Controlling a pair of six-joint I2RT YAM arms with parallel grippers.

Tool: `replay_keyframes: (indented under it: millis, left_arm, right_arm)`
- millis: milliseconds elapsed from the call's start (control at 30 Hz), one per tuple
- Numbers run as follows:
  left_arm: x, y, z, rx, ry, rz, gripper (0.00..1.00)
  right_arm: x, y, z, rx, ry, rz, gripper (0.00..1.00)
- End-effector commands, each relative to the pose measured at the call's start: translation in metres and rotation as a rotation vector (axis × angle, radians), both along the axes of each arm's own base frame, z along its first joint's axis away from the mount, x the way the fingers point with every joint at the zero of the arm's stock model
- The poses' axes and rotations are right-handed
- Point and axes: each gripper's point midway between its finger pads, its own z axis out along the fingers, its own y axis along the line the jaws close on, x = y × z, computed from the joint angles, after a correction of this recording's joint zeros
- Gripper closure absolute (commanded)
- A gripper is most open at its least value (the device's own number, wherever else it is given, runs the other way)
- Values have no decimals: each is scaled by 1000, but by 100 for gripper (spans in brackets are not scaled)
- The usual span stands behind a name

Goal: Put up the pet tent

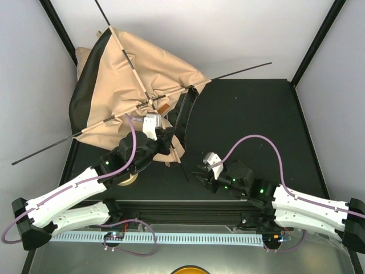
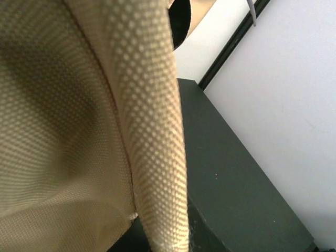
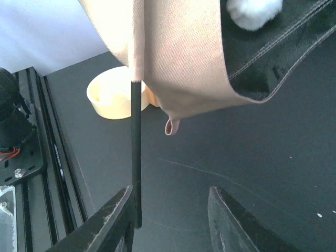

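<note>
The pet tent point(image 1: 131, 74) lies half collapsed at the back left of the black table point(image 1: 256, 114), tan fabric up, with a black edge along its left. Two thin black poles point(image 1: 239, 71) cross on top of it. My left gripper point(image 1: 165, 140) is at the tent's near edge. In the left wrist view a fold of tan fabric point(image 2: 152, 131) covers the left part and hides the fingers. My right gripper point(image 3: 170, 191) is open and low over the table. The loose end of a pole point(image 3: 136, 152) hangs just inside its left finger point(image 3: 113, 218), below the tent's hem point(image 3: 178, 63).
A cream round container point(image 3: 107, 100) sits on the table beside my left arm. A small fabric loop point(image 3: 171, 127) hangs from the hem. Black frame posts point(image 1: 316, 43) stand at the back corners. A metal rail point(image 1: 171, 211) runs along the near edge.
</note>
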Motion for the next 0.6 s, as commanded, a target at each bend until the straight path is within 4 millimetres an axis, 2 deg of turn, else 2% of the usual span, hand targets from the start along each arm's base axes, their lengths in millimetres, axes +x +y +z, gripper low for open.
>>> replay_keyframes:
  millis: [0,567]
  left_arm:
    - [1,12,41,-29,-95,34,98]
    - [0,8,38,-35,-80,18,99]
  right_arm:
    - [2,-8,5,42,-11,-37,58]
    - [0,-4,0,23,-1,-18,58]
